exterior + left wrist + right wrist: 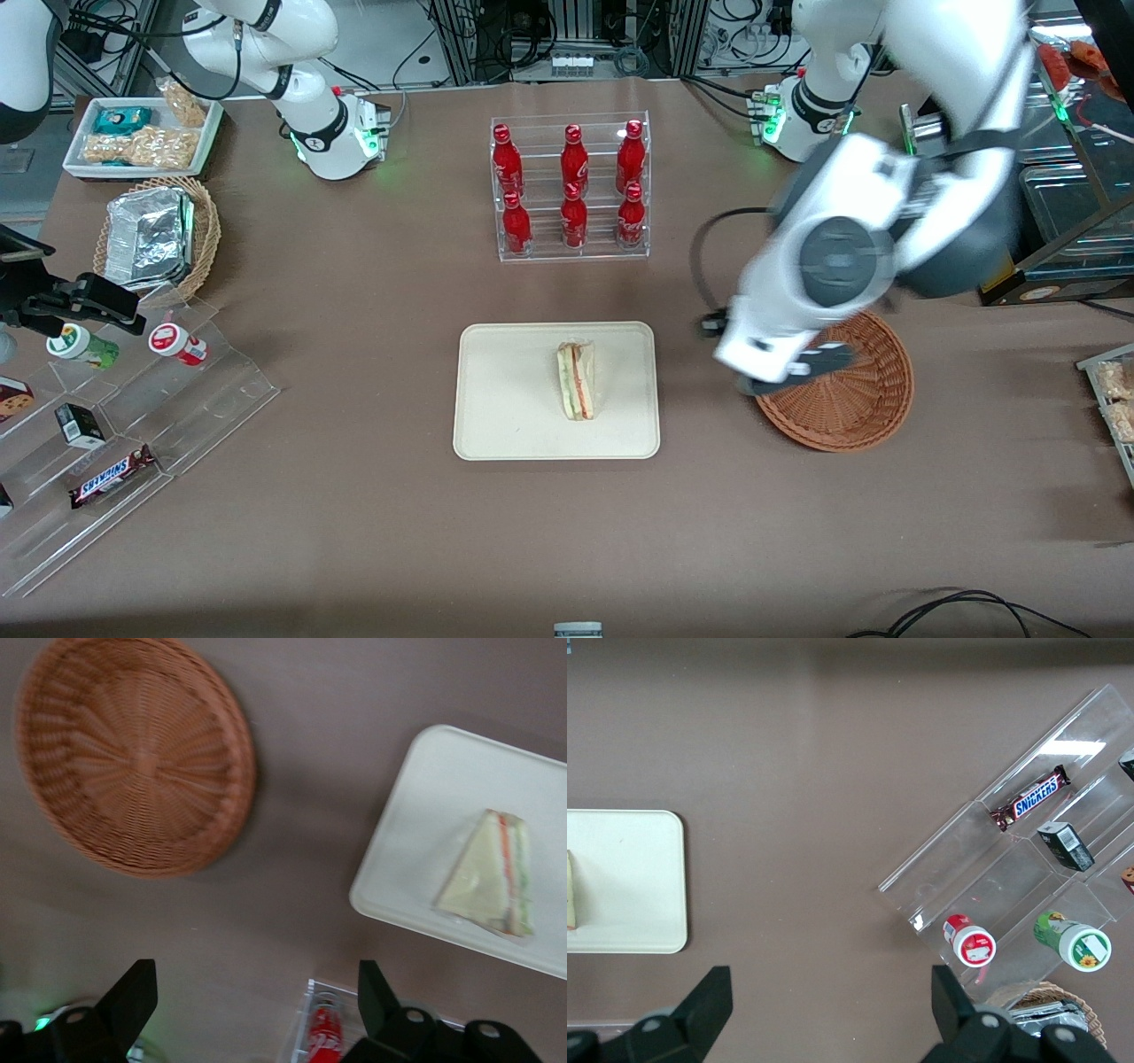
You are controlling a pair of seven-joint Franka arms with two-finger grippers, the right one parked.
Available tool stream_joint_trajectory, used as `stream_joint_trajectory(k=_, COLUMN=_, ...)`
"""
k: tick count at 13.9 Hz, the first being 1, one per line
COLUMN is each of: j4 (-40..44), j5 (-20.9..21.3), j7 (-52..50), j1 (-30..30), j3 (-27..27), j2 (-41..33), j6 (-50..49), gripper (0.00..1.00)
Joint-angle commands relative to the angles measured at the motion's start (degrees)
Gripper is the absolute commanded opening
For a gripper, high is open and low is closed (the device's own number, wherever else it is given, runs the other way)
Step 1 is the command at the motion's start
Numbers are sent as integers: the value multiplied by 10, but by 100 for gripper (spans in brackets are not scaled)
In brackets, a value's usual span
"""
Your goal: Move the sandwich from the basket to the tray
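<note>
The sandwich (pixel 577 381) (pixel 492 877), a clear-wrapped white-bread wedge with pink and green filling, lies on the cream tray (pixel 505 399) (pixel 425 815), toward the tray's working-arm end. The round reddish-brown basket (pixel 850 399) (pixel 133 753) holds nothing. My left gripper (pixel 797 372) (pixel 257 979) hangs above the basket's rim on the tray's side, raised off the table. It is open, with nothing between its fingers. The right wrist view shows one end of the tray (pixel 629 877) and a sliver of the sandwich (pixel 570 890).
A clear rack of red bottles (pixel 571 186) (pixel 325 1032) stands farther from the front camera than the tray. Toward the parked arm's end are a stepped acrylic display of snacks (pixel 133 416), a tan basket with foil packs (pixel 159 235) and a white snack tray (pixel 142 133).
</note>
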Motion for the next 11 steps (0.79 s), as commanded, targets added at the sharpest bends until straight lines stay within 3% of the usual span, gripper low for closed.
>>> stream_joint_trajectory(k=1, j4=-48, j5=-19, j7=68, j1=66, j3=-3, j2=-66, j6=-39, gripper=100)
stream_joint_trajectory(k=7, j4=-52, j5=-27, j7=108, j1=161, j3=1, j2=-129, j6=-118, gripper=100)
stream_joint_trajectory(k=11, j4=-97, j5=-25, j7=194, j1=216, j3=1, j2=-177, j6=-127, gripper=100)
